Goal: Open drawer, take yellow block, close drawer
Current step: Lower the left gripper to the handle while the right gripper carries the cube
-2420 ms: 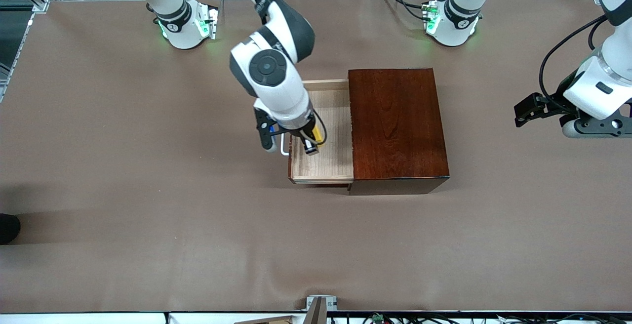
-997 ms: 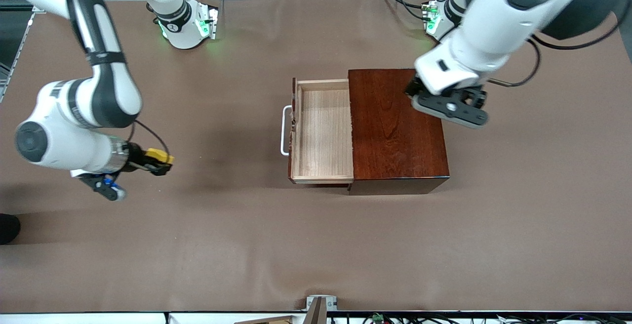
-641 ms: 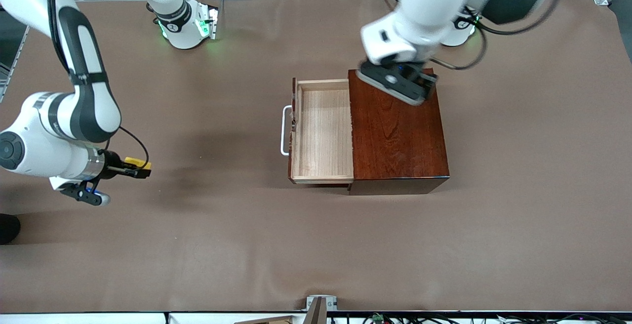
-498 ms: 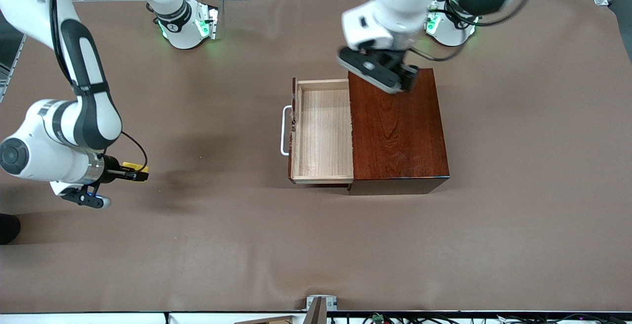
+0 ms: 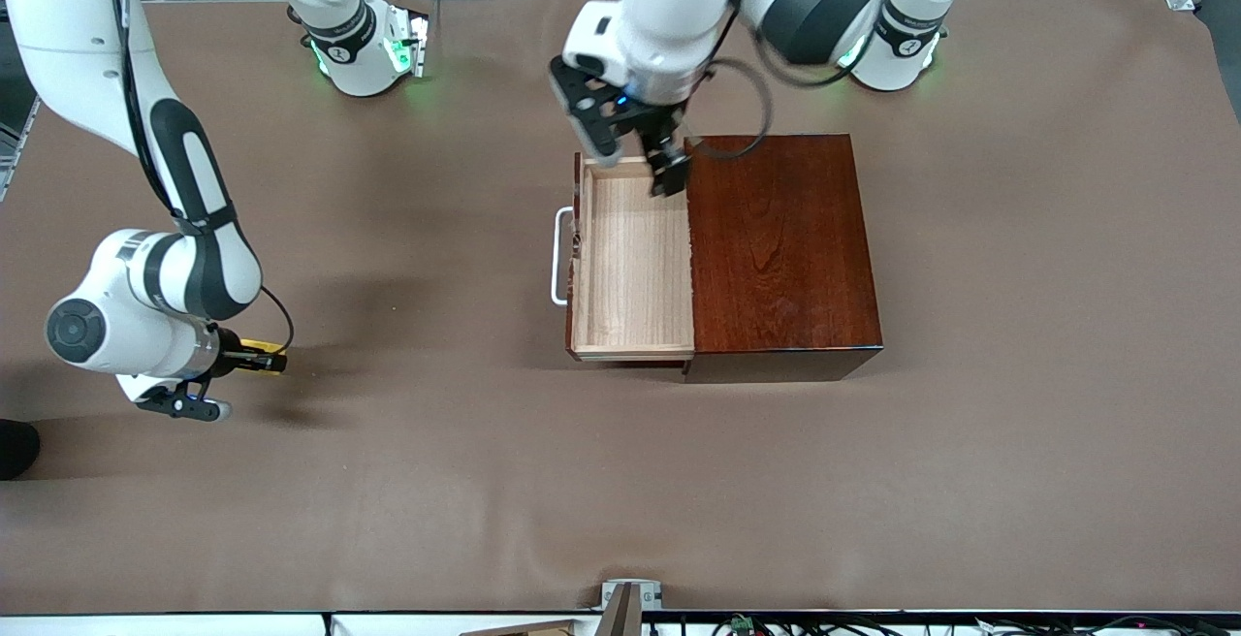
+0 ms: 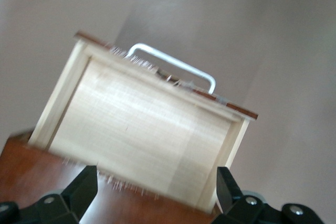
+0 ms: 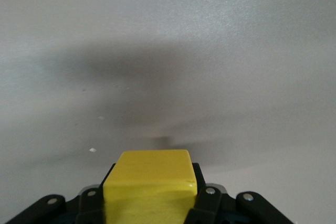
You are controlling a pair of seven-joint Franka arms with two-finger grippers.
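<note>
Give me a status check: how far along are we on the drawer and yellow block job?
Done: the drawer is pulled out of its box, tray bare. In hand: the right gripper is shut on the yellow block, low over the table toward the right arm's end. Left: closing; the left gripper hangs open over the drawer, not touching.

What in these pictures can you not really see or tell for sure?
- The underside of the yellow block: in the front view the right gripper covers most of it; the right wrist view shows only its top.
- The part of the drawer inside the wooden box: the box top hides it.
</note>
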